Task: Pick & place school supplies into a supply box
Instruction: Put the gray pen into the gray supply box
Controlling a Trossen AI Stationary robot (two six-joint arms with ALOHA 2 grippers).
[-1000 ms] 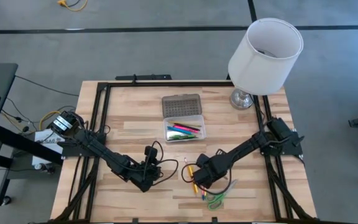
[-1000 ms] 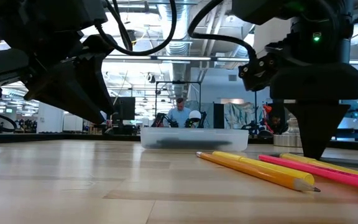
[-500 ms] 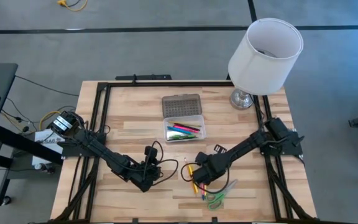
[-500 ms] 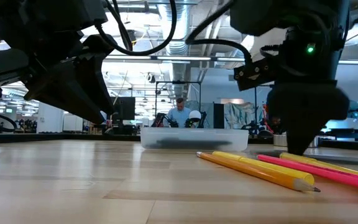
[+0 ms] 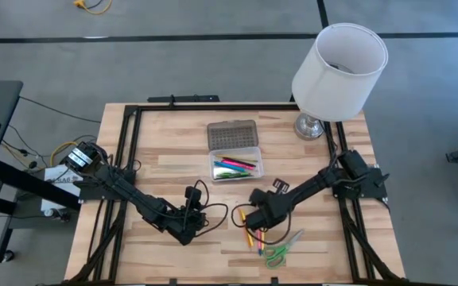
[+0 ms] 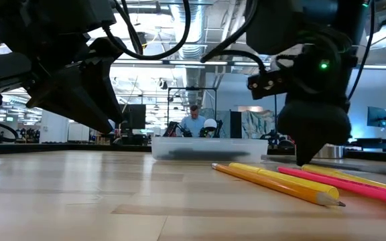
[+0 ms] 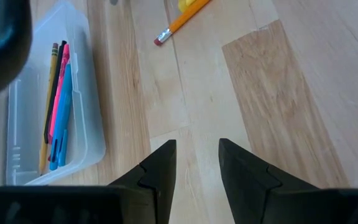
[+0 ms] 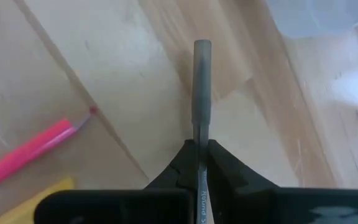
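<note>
The supply box [image 5: 235, 165] is a clear tray with several coloured pens in it, and its dotted lid [image 5: 232, 135] lies open behind it. It also shows in the left wrist view [image 7: 55, 112] and the low view [image 6: 210, 148]. My right gripper [image 5: 261, 216] stands just near-right of the box, slanting down, shut on a thin grey pen [image 8: 202, 87]. Loose yellow pencils [image 6: 280, 182], a pink pen [image 6: 340, 182] and green-handled scissors [image 5: 277, 253] lie flat on the table near it. My left gripper [image 7: 194, 165] hovers open over bare wood at the near left [image 5: 188, 229]. My right gripper pinches the grey pen's barrel [image 8: 201, 146] between its two fingers. The fingers slant down from above and lie along the pen. The pen's grey end [image 8: 202, 50] sticks out past the fingertips. I cannot tell whether that end touches the table.
A white lampshade [image 5: 340, 71] on a metal foot [image 5: 310, 125] stands at the far right corner. A black frame [image 5: 126, 151] runs along the table's edges. Bare wood lies between the two grippers and left of the box.
My right gripper has rolled and tipped at the wrist. Its fingertips have swung a little toward the table's left and toward the box. The loose pencils and the pink pen have stayed where they lay.
</note>
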